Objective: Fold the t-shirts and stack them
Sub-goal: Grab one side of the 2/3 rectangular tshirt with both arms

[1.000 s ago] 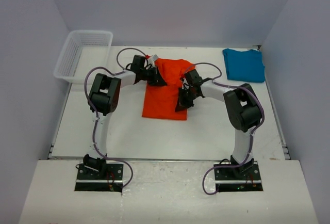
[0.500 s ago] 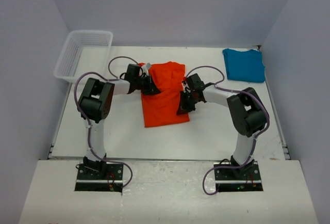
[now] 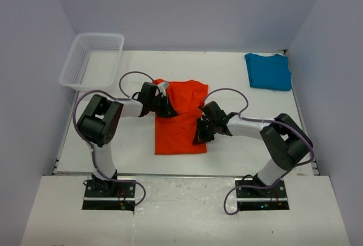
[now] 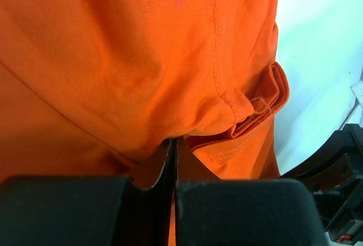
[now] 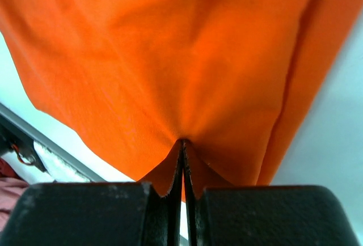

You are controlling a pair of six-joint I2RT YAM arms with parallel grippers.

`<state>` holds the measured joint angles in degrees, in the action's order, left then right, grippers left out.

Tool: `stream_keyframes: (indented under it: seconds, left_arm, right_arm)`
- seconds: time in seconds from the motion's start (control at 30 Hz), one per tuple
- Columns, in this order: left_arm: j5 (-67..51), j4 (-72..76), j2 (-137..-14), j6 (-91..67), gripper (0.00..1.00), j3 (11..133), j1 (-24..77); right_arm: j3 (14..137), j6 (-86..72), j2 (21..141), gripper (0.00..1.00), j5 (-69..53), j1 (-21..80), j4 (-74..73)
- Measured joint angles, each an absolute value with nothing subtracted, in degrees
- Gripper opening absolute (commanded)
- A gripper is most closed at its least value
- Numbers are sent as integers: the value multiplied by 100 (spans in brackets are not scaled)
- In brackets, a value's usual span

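Your left tool (image 3: 168, 110) is clenched near the middle of the orange-red shirt (image 3: 180, 126), with a fold of cloth pinched between its closed fingers. In your left wrist view the fabric bunches right at the tips, and a small doubled-over hem lies just to the right. Your right tool (image 3: 199, 134) is clamped the same way on the shirt's right edge, with cloth gathered into the tight seam between its fingers. The shirt lies in the middle of the white surface (image 3: 130, 144), between the two arms. Its lower part is flat and its upper part is rumpled. The teal-blue shirt (image 3: 268, 71) lies in a compact rectangle at the far right corner, well apart from both tools. A white mesh basket (image 3: 72, 67) stands at the far left corner.
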<state>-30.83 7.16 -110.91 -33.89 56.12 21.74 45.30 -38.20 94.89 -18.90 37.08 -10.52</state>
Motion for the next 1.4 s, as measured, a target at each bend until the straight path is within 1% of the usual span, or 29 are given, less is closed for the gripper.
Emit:
stream_keyframes:
  seconds: [0.23,0.53,0.57,0.6,0.67,0.7,0.77,0.8,0.87,0.9,0.93,1.0,1.03,1.1,1.27,1.37,1.4]
  left_arm:
    - [-2867,913,-10541,-3391,0,4895,2497]
    - [-2689,934,-9804,-3391,0,4060,2547]
    - [-2657,902,-9754,-3387,2,4034,2558]
    - [-2611,854,-9717,-3374,6,4025,2567]
    - [-2504,777,-9644,-3332,14,4025,2593]
    - [-2436,731,-9603,-3308,22,4027,2611]
    - [-2320,580,-9522,-3192,30,4082,2639]
    - [-2237,486,-9496,-3129,31,4143,2652]
    - [-2062,250,-9467,-2985,37,4342,2665]
    - [-1964,132,-9443,-2899,38,4449,2665]
    - [-1855,-3,-9406,-2827,39,4574,2665]
    - [-1627,-261,-9282,-2714,40,4831,2679]
    - [-1511,-412,-9196,-2668,41,4982,2685]
    - [-1260,-694,-8978,-2600,41,5227,2731]
    - [-639,-1476,-8064,-2749,41,5426,2998]
    - [-298,-2073,-7507,-3118,41,5330,3203]
    - [-222,-2202,-7356,-3247,41,5247,3262]
  right_arm:
    - [4042,-4298,9041,0,-1675,4333,-937]
    - [3616,-4764,8672,0,-1446,4788,-707]
    - [3583,-4781,8643,3,-1420,4836,-668]
    - [3564,-4788,8617,9,-1389,4875,-646]
    - [3568,-4757,8580,15,-1286,4958,-635]
    - [3583,-4713,8571,20,-1249,4989,-639]
    - [3695,-4595,8576,23,-1166,5028,-749]
    - [3785,-4499,8586,24,-1083,5054,-869]
    - [3997,-4327,8586,30,-902,5072,-1199]
    - [4119,-4254,8584,33,-803,5085,-1374]
    - [4276,-4187,8582,44,-685,5098,-1603]
    - [4609,-4095,8490,55,-499,5144,-2045]
    - [4766,-4045,8370,65,-423,5181,-2257]
    - [5026,-4001,8025,73,-307,5223,-2637]
    - [5124,-4018,7087,76,-51,5249,-3212]
    - [4598,-4139,6705,78,-36,5245,-3293]
    - [4405,-4174,6654,80,-36,5245,-3323]
